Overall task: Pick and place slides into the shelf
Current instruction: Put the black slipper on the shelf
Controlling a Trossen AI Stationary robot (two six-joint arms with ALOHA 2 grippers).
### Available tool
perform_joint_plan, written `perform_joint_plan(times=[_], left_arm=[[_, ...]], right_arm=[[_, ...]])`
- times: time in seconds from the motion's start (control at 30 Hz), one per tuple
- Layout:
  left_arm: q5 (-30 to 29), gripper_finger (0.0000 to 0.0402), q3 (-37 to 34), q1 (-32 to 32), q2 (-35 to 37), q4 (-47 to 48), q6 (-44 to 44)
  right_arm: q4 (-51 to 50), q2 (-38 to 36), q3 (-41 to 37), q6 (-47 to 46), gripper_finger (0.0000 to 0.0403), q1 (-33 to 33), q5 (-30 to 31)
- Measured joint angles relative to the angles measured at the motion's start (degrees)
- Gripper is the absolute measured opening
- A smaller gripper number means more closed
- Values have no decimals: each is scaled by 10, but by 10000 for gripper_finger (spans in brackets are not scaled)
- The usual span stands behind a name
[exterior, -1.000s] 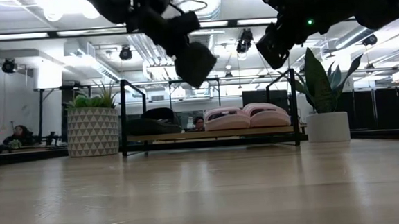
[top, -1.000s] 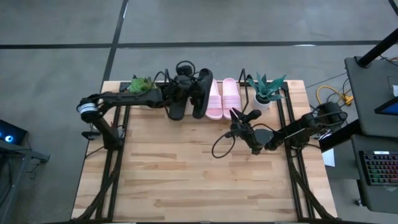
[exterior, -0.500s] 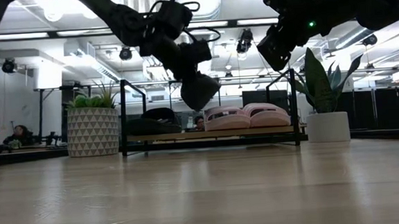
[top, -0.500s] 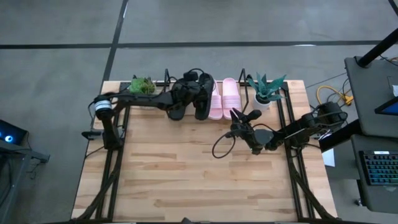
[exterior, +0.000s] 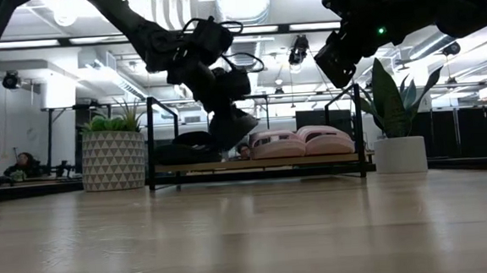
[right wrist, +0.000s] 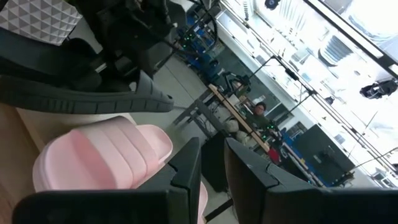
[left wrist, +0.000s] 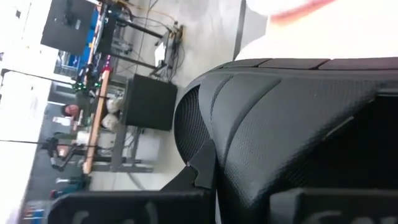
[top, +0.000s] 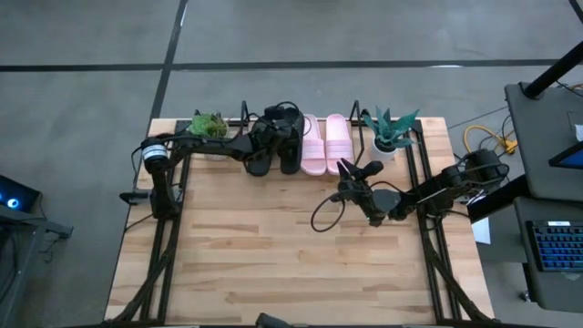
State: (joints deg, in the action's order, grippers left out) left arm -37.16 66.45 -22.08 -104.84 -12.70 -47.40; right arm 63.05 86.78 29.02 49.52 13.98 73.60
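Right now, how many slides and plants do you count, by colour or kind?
Pink slides: 2
Black slides: 2, one shut in the left gripper
Potted plants: 2
Shelf: 1
Total: 7

Both arms are matte black with rounded joints and loose black cables looping alongside, the left arm (top: 196, 146) bearing a pale band, the right arm (top: 437, 189) showing a green light.

left gripper (exterior: 225, 112) clamping black slide (exterior: 232, 126), above shelf (exterior: 258, 163)
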Motion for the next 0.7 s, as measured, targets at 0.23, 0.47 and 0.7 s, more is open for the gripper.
perform_joint_plan(times=[0.23,0.47,0.7], left_arm=[[-45,0,-2,-1,0,22,-77],[-50,0,1,-1,1,50,-117],[-55,0,-1,-1,-7,68,-116]], right_arm=[[0,0,0,0,63,0,0],[0,0,0,0,63,0,0],[0,0,1,0,63,0,0]])
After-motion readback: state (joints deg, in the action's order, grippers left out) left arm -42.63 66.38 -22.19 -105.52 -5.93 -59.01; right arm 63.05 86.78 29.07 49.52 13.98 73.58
